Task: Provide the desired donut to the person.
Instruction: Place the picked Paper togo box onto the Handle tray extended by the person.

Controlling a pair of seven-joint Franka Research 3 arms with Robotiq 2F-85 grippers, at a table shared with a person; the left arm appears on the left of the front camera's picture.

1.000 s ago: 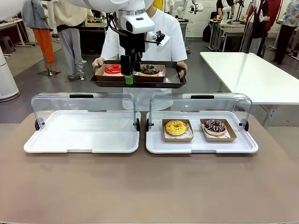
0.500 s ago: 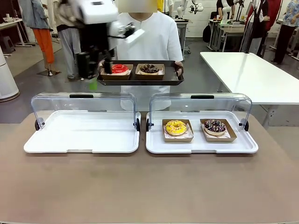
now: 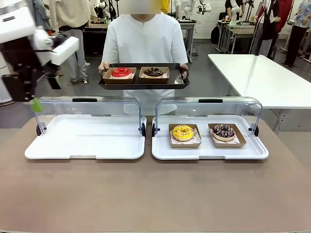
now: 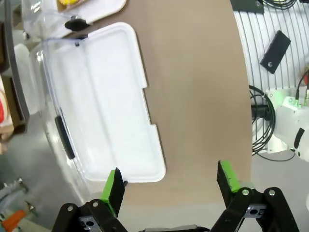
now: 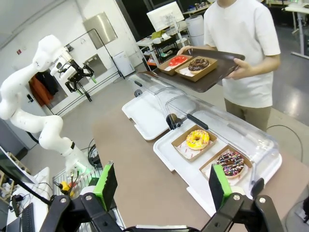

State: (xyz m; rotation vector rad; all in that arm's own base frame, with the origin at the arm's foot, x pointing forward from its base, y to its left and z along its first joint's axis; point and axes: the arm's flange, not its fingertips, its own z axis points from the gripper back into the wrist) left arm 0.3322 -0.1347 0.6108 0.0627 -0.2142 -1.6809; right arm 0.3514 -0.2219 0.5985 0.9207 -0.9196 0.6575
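Holding a dark tray (image 3: 180, 83) with red donut (image 3: 121, 73) and chocolate donut (image 3: 153, 72), the person (image 3: 146, 41) faces both hands, left hand (image 4: 171, 186) and right hand (image 5: 164, 186), spread empty.

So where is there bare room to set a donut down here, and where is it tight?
The left white tray under its raised clear lid is bare across its whole floor. The brown table in front of both trays is bare too. The right white tray is crowded by the yellow donut and the sprinkled chocolate donut, with a strip free left of the yellow one.
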